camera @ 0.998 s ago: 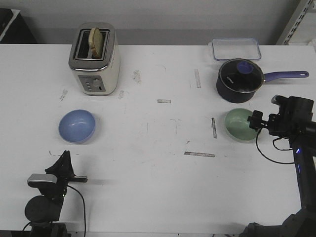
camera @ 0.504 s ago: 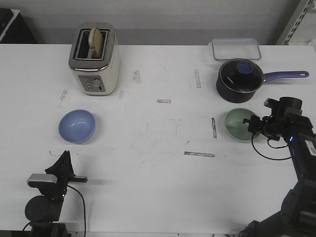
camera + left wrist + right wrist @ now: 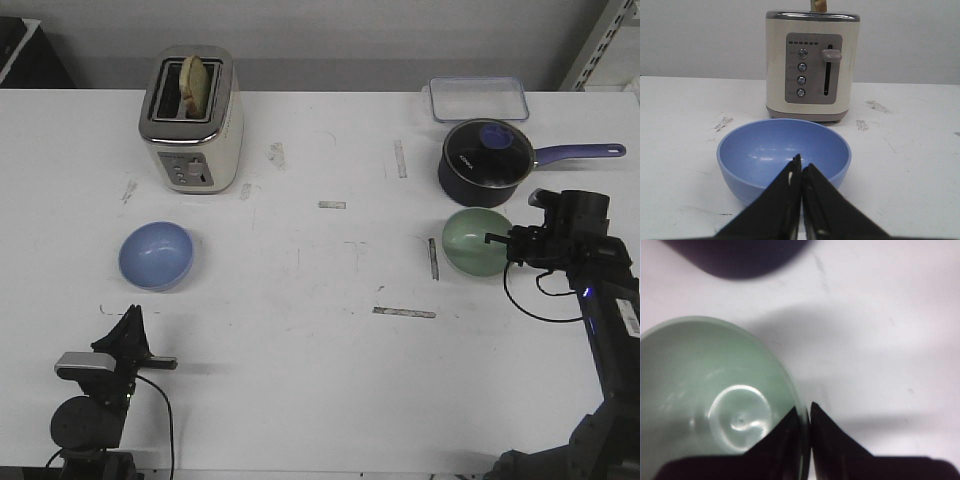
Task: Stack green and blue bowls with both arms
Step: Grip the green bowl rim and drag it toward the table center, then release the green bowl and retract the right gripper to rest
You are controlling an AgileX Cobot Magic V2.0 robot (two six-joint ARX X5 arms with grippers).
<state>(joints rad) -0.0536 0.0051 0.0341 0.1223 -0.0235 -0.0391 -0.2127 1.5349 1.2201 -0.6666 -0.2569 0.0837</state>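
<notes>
Clamped on the rim of the green bowl (image 3: 475, 241), my right gripper (image 3: 494, 239) has one finger inside and one outside its wall; the bowl looks tipped and lifted, just in front of the dark blue saucepan (image 3: 484, 161), though I can't be sure it clears the table (image 3: 320, 380). Pressed together on nothing, my left gripper (image 3: 801, 167) points at the blue bowl (image 3: 156, 254), which sits in front of the toaster (image 3: 192, 120), well apart from that saucepan.
</notes>
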